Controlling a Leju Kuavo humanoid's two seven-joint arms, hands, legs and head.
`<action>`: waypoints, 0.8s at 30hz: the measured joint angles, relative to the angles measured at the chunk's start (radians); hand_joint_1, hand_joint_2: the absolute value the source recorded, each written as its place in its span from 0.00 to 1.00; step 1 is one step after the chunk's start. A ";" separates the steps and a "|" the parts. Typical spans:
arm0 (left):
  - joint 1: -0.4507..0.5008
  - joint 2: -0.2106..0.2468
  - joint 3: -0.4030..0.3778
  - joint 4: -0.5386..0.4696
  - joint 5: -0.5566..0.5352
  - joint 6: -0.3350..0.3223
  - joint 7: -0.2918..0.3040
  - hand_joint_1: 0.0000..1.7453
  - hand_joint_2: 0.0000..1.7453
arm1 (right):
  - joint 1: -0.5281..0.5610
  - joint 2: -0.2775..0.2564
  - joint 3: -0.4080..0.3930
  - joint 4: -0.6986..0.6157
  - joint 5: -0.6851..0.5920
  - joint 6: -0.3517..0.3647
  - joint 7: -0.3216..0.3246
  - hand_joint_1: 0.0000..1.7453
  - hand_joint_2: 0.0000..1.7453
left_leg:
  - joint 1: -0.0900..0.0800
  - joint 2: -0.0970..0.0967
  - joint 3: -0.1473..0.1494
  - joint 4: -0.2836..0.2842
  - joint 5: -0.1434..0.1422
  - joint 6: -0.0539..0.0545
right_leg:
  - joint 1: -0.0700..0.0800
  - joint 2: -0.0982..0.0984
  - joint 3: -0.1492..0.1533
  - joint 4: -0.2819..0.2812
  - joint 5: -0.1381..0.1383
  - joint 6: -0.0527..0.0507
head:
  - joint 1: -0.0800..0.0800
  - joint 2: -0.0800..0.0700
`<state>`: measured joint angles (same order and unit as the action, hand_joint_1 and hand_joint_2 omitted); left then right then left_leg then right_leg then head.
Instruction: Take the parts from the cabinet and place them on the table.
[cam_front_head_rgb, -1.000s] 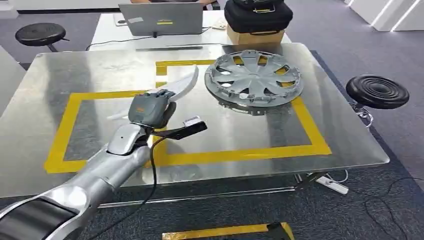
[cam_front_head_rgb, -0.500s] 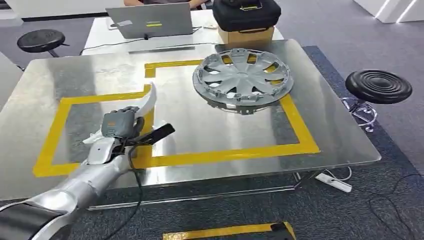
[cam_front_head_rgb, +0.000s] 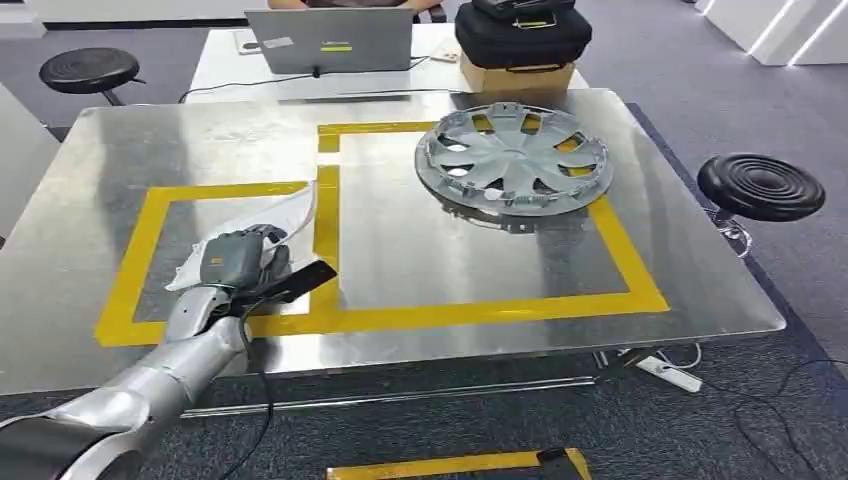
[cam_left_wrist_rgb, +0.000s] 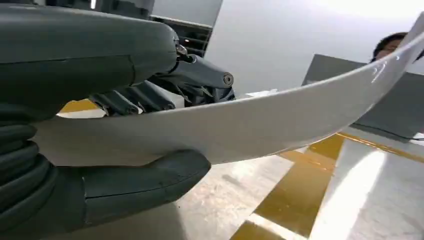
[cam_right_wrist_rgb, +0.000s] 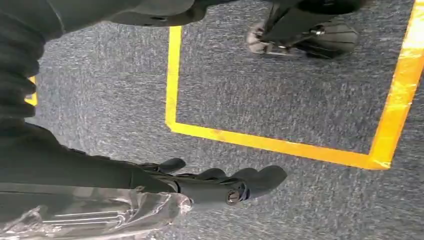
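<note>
2 parts on the steel table: 1 curved white trim strip, 1 grey hubcap well apart. Strip pinched betw. left hand thumb & fingers, low over the left yellow-taped box. Right hand hangs over carpet, fingers loosely extended, holding nothing. 2 black stools, 1 laptop behind.

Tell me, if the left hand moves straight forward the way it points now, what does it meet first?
Probably nothing close: the left hand, holding the white curved part, points across bare table inside the yellow tape. The hubcap lies off to the right. Depth is uncertain.
</note>
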<state>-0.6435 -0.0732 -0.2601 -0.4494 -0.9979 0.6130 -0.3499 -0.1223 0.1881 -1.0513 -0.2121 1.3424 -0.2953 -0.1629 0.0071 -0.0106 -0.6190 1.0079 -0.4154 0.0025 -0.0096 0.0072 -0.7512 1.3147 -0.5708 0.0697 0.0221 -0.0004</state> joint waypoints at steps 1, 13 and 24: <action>0.003 0.001 0.003 0.000 0.008 -0.013 -0.004 1.00 1.00 | 0.001 0.000 0.001 0.000 0.000 0.000 0.000 0.00 1.00 | -0.001 0.000 0.000 0.000 0.000 0.000 | 0.000 0.000 -0.013 0.027 -0.002 -0.001 | 0.000 0.000; 0.001 -0.003 0.050 -0.003 0.097 -0.090 -0.075 1.00 1.00 | 0.001 0.000 0.008 0.000 -0.009 0.000 -0.003 0.00 1.00 | -0.003 -0.001 -0.038 0.092 -0.066 -0.051 | -0.003 0.001 0.148 -0.286 0.137 -0.052 | -0.010 0.000; 0.019 -0.006 0.048 -0.014 0.090 -0.069 -0.109 1.00 1.00 | 0.002 0.000 0.009 0.000 -0.009 0.000 -0.002 0.00 1.00 | -0.009 0.000 0.024 -0.009 -0.012 -0.025 | 0.000 0.003 0.149 -0.290 0.138 -0.025 | -0.009 0.000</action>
<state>-0.6242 -0.0793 -0.2121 -0.4635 -0.9079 0.5440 -0.4585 -0.1204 0.1884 -1.0426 -0.2121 1.3333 -0.2956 -0.1648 -0.0018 -0.0108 -0.5955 0.9993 -0.4271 -0.0227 -0.0091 0.0100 -0.6023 1.0252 -0.4328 0.0448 0.0130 -0.0004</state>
